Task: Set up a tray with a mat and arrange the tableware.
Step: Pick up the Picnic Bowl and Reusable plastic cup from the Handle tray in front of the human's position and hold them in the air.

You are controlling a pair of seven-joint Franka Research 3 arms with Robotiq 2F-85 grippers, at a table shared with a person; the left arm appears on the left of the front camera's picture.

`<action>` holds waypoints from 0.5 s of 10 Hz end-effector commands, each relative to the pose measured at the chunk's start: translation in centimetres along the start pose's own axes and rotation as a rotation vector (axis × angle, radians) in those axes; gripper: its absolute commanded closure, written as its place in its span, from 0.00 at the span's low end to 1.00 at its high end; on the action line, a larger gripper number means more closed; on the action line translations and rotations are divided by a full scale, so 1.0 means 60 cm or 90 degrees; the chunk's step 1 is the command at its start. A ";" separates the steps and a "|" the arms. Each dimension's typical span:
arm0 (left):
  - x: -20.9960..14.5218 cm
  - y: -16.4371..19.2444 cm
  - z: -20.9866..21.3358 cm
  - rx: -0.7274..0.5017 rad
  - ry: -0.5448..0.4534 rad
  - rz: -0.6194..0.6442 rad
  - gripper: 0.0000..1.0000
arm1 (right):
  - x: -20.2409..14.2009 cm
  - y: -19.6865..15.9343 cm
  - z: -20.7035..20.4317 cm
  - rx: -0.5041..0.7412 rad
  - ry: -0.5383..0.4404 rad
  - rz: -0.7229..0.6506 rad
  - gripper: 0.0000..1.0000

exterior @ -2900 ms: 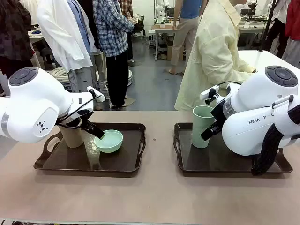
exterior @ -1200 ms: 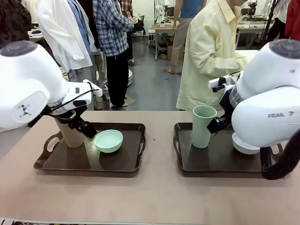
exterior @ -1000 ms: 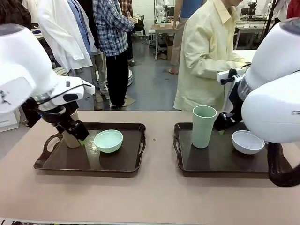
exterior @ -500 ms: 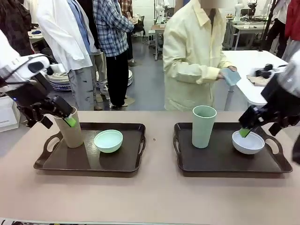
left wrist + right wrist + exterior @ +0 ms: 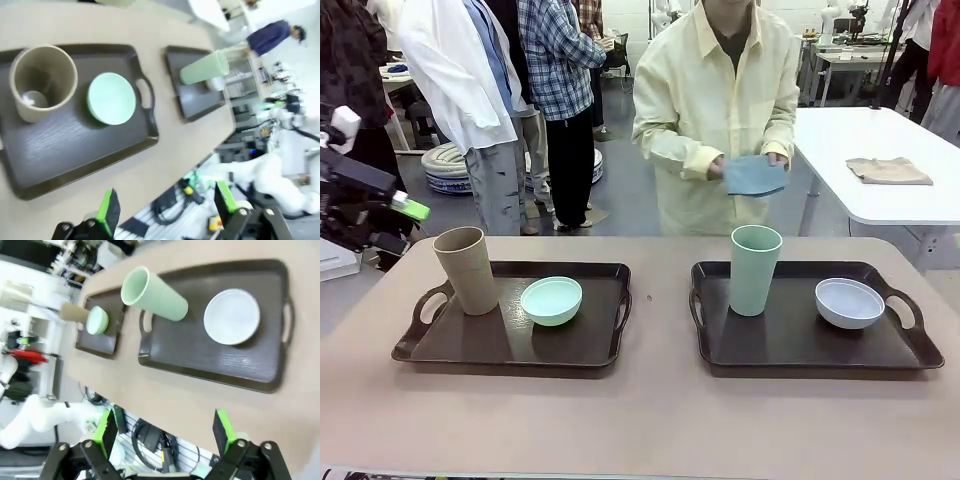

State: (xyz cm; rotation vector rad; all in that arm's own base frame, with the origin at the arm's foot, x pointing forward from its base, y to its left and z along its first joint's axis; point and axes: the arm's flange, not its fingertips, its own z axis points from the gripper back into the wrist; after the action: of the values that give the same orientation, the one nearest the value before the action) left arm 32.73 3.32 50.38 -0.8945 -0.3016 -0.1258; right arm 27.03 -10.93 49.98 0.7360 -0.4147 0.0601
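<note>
Both left jaws and right jaws gape wide, empty (tan tumbler [image 5: 466, 270] on tray [image 5: 565, 345]).

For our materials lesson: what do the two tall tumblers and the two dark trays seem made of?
Tan tumbler and pale green tumbler: probably plastic, matt, judging by the even opaque colour and thin rims. Left tray and right tray: dark brown, likely moulded plastic or laminate, with a faint wood-grain texture, soft sheen and moulded handles. Not certain.

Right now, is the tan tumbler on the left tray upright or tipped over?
Upright: the tan tumbler stands on its base on the left tray, mouth facing up.
</note>
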 end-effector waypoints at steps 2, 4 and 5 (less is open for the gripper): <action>-0.017 0.071 0.032 -0.050 0.002 0.049 0.00 | -0.104 -0.068 -0.026 0.095 -0.050 -0.033 0.00; -0.015 0.092 0.026 -0.033 0.045 0.075 0.00 | -0.098 -0.074 -0.036 0.114 -0.047 -0.033 0.00; -0.017 0.098 0.024 -0.032 0.048 0.077 0.00 | -0.091 -0.074 -0.043 0.111 -0.040 -0.035 0.00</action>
State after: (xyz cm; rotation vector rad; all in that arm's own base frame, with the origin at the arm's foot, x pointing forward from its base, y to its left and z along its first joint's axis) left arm 32.38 7.98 46.11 -0.9732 -0.1809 -0.0261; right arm 25.05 -16.04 46.55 0.9209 -0.4558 -0.0007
